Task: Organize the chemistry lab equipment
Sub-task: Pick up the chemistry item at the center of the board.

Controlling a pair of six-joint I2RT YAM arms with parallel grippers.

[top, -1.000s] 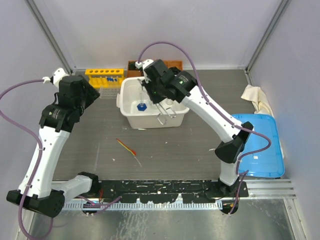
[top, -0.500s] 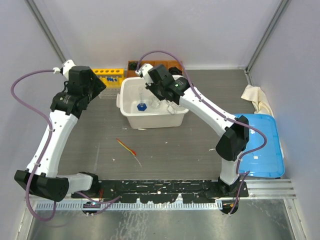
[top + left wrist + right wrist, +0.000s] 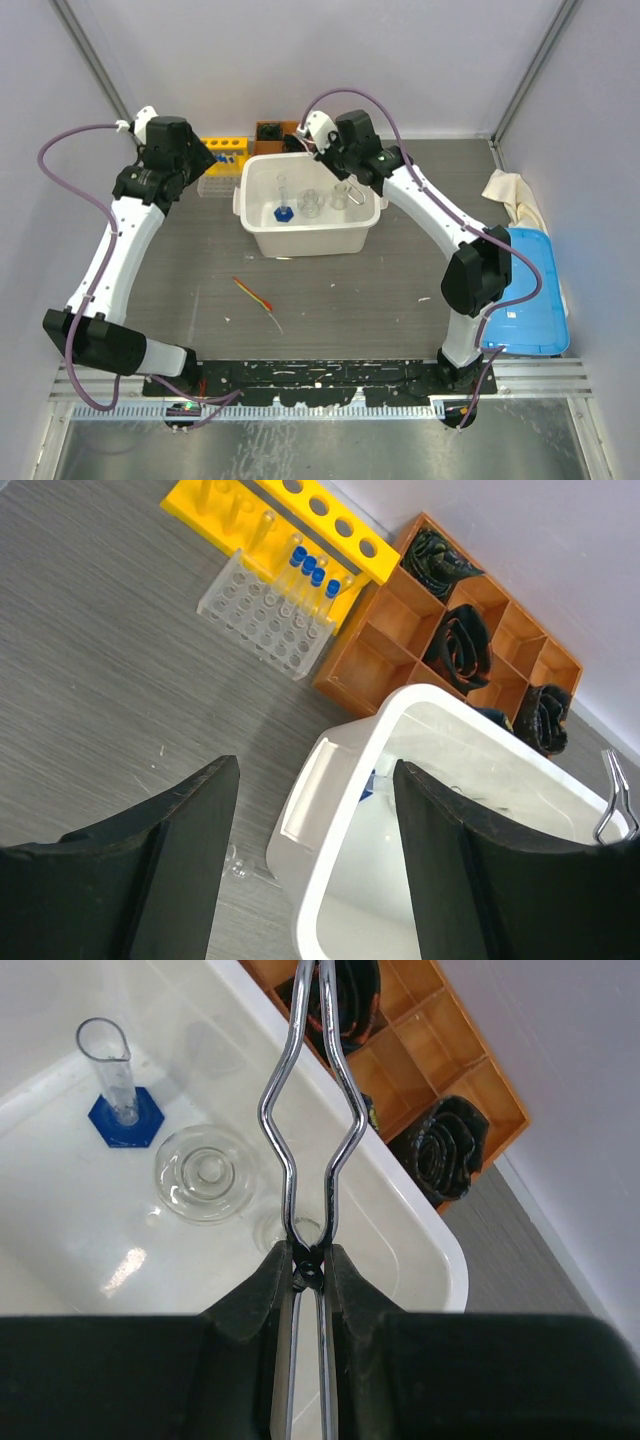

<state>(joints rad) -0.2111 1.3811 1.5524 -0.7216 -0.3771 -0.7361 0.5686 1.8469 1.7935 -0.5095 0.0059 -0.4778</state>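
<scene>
The metal tongs [image 3: 290, 1210] hang in the air over the far rim of the white tub [image 3: 400, 1210], pinched between the right gripper [image 3: 308, 1265] fingers, which are clamped together on the thin wire. The tongs point toward the orange wooden box [image 3: 430, 1050] behind the tub, so that is probably where they are headed. Their far tips run out of the wrist view, so I cannot tell how close they come.

Below, a glass flask [image 3: 205, 1172] and a small cylinder on a blue base [image 3: 118, 1090] sit inside the tub. The right arm stretches far forward and leans left across the tub.

The left gripper [image 3: 312, 820] hovers above the table left of the tub, fingers well apart and holding nothing, near the yellow rack [image 3: 250, 520] and the blue-capped tubes [image 3: 312, 575]. A thin red stick [image 3: 252, 292] lies alone on the table in front.
</scene>
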